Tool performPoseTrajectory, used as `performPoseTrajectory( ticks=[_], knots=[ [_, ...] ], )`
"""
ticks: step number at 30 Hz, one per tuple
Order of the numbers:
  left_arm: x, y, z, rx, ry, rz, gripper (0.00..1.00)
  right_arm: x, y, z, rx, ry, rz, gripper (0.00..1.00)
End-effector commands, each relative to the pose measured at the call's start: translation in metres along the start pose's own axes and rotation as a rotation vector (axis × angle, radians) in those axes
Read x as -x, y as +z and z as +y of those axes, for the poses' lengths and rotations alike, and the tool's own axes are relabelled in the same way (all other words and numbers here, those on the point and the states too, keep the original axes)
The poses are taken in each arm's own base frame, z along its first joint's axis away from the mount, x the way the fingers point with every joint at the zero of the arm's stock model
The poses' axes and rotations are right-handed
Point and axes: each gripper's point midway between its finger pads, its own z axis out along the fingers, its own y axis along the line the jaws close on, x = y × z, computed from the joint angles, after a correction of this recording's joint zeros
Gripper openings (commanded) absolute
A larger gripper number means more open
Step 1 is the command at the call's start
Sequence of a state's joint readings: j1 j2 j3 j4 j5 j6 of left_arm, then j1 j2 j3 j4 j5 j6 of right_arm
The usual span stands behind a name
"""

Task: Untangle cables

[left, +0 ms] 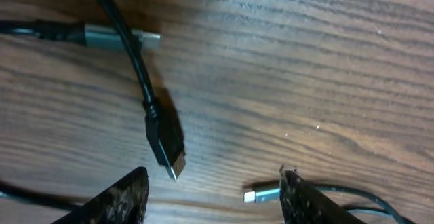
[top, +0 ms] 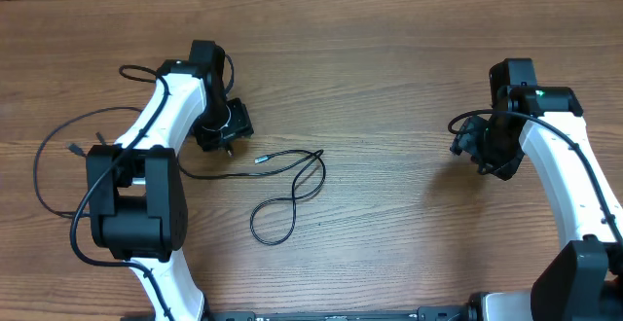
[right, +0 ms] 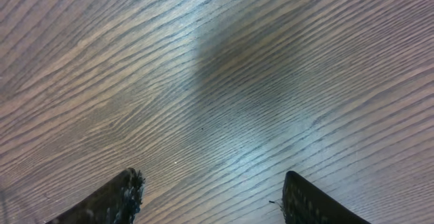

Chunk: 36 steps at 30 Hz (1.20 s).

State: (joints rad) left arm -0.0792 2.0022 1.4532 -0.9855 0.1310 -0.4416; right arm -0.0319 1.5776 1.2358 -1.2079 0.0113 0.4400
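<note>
While both claws hover open and empty, the step in hand appears to be choosing a cord end to pick up.

Brown wood-grain tabletop (top: 389,58): carries everything. Under the right claw (right: 210,180) it is bare, with no cord near those spread fingers.

Thin black flexible cables (top: 292,201): one lies slack in a loose figure-eight on the side of the left claw (left: 213,175) that faces the right claw. Others trail off on its outer side. They are limp and narrow, and lie flat on the wood.

Silver-sleeved plug (left: 112,35): well ahead of the left claw, with a black cord crossing over it.

Black moulded plug with a metal tip (left: 165,139): just ahead of the left claw, nearer one finger, and apart from both.

Small silver-tipped plug (left: 259,195): just beside the other finger, possibly touching it.

The next move likely calls for lowering the left claw, closing it on the black plug, and drawing that cord off the silver plug it crosses.
</note>
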Motion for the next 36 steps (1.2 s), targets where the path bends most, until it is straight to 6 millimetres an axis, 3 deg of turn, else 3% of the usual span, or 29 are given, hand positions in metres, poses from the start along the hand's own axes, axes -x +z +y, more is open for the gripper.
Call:
performPoseTrajectory(
  ticks=[1,9,28,36],
  knots=[
    [-0.004,0.01,0.008,0.048,-0.009,0.0,0.62,0.0,0.001,-0.003,-0.009,0.002,-0.003,0.65],
    [0.001,0.012,0.013,0.076,-0.016,-0.031,0.63,0.0,0.001,-0.003,-0.009,0.002,-0.002,0.65],
    [0.008,0.034,0.02,0.099,-0.023,-0.069,0.77,-0.001,0.001,-0.003,-0.011,-0.001,0.001,0.65],
    [0.009,0.037,0.021,0.103,-0.024,-0.069,0.77,-0.001,0.001,-0.003,-0.011,-0.001,0.001,0.65]
  ],
)
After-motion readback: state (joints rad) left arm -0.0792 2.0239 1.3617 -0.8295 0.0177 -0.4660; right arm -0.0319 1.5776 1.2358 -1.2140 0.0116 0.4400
